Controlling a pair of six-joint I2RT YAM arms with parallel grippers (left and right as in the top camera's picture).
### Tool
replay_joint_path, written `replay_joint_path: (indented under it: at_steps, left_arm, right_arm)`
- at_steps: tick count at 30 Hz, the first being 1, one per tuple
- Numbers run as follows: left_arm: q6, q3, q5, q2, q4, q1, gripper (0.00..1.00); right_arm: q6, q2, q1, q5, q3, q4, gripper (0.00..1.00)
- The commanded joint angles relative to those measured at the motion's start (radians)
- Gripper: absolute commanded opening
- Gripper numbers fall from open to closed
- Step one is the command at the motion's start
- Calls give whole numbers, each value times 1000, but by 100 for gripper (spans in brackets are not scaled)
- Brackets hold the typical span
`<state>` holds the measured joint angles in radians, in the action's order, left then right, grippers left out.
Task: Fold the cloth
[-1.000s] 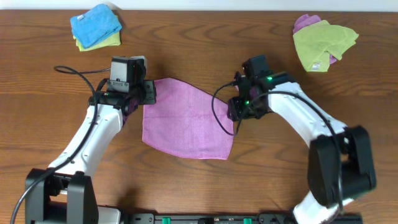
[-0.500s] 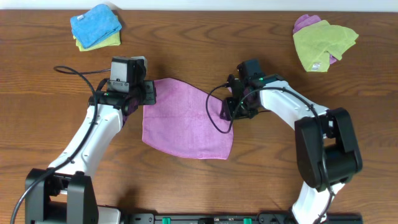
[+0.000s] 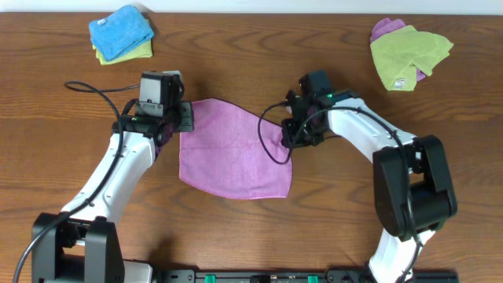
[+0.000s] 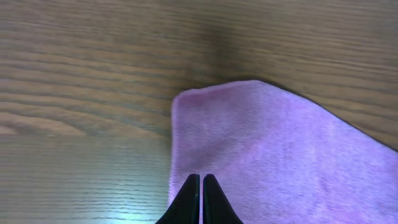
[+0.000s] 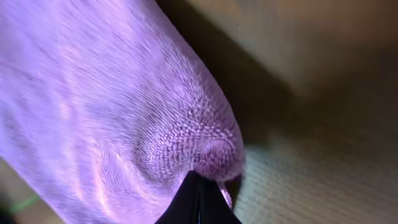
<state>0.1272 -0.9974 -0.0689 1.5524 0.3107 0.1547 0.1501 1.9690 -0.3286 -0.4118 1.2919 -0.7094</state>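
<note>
Overhead: right end effector (image 3: 288, 141) clamping the cloth (image 3: 232, 161) at 3 o'clock.
Next: I am planning a lift with the right end effector.

The purple cloth (image 3: 232, 153) lies spread flat, unfolded. My right gripper (image 5: 198, 190) pinches its edge.

Fold of purple cloth (image 5: 112, 106) pinched in the closed right hand (image 5: 198, 186).
</note>
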Motion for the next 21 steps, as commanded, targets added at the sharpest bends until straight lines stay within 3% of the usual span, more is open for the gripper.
replay_joint_path:
  at_steps: [1, 21]
  left_arm:
    - [-21, -2, 85, 7, 3, 1, 6]
    - [-19, -2, 88, 7, -1, 1, 6]
  right_arm:
    - [10, -82, -5, -14, 121, -27, 2]
    - [-73, -151, -6, 158, 655, -212, 2]
